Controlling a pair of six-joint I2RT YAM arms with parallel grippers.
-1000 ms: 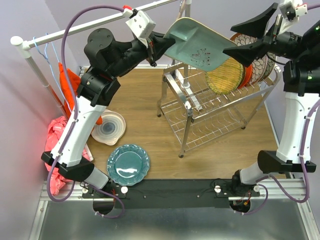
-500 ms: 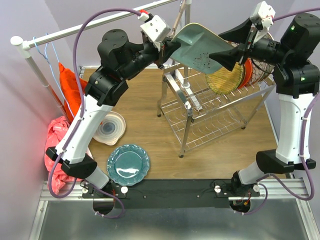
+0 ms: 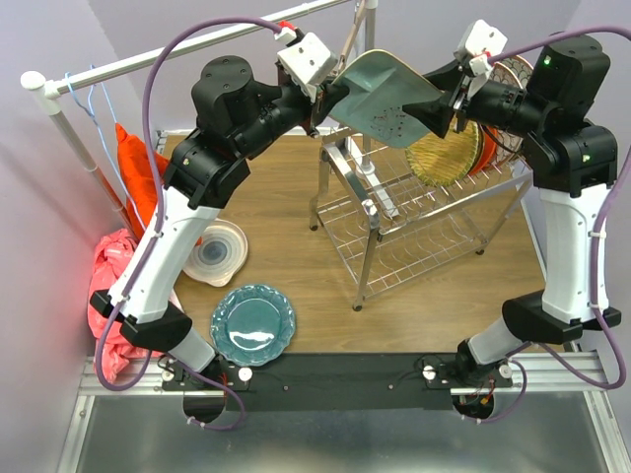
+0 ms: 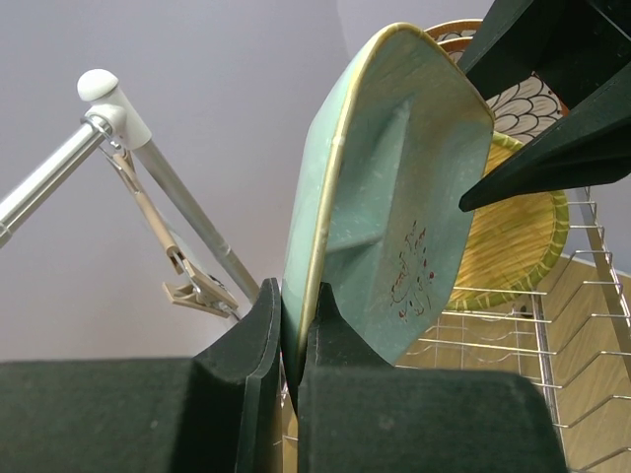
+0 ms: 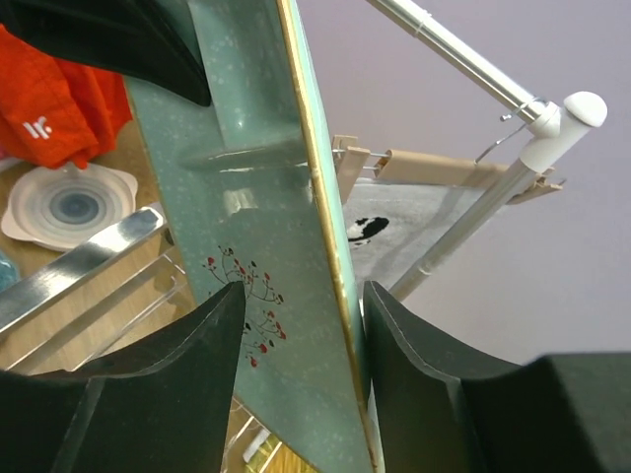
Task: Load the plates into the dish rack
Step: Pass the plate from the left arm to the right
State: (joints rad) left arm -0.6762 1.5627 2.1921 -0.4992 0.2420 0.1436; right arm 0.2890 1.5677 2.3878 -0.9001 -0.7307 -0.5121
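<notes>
Left pincer [image 4: 295, 296] clamped on one sage-green plate [image 3: 383, 91], aloft at 12 o'clock over the dish rack [image 3: 414, 232]. Right pincer [image 5: 304, 291] apart, straddling its far rim. Racked at 1 o'clock: yellow woven plate [image 3: 444, 158], orange plate [image 3: 485, 148], the rest hidden behind the arm. On the worktop [image 3: 296, 227]: one teal plate [image 3: 252, 324] at 7, one swirl plate [image 3: 214, 252] at 8.

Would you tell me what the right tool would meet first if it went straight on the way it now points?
The pale green plate: its rim sits inside the open right tool. Beyond it, probably the left tool gripping the far edge.
</notes>
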